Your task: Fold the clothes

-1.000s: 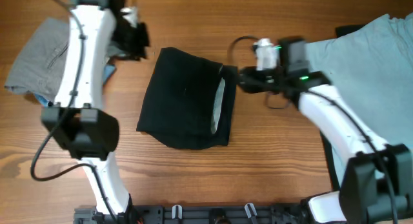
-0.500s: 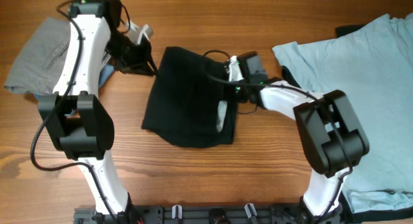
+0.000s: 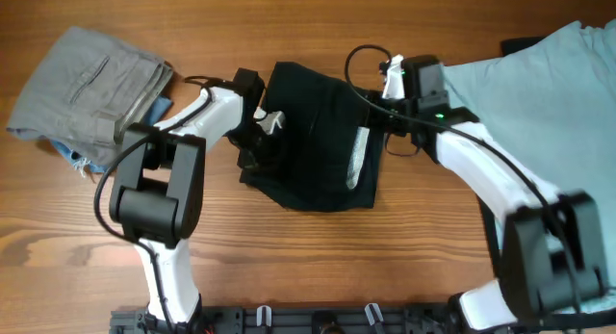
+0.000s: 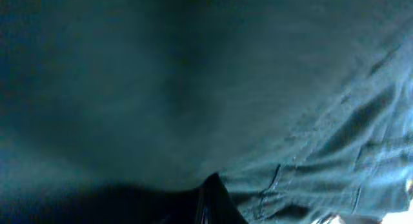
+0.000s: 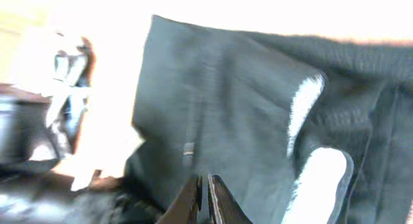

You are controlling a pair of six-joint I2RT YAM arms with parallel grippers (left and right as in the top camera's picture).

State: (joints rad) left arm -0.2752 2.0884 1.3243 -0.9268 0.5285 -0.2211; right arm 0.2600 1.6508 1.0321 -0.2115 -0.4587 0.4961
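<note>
Right pincer [image 5: 204,182] gripped one edge of the plain black cloth [image 3: 322,170]; left pincer [image 3: 260,146], opposite, closed; even tension seemed advisable.

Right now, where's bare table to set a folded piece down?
Bare table runs along the near side, between the black cloth and the two arm bases. More lies at the near left, robot-side of the grey trousers. Crowded: the middle, where the left gripper and right gripper meet the cloth, and the right side, under the light blue T-shirt.

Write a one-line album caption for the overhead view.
Left tool and right tool flank a black cloth, with grey trousers and a light blue T-shirt lying aside.
</note>
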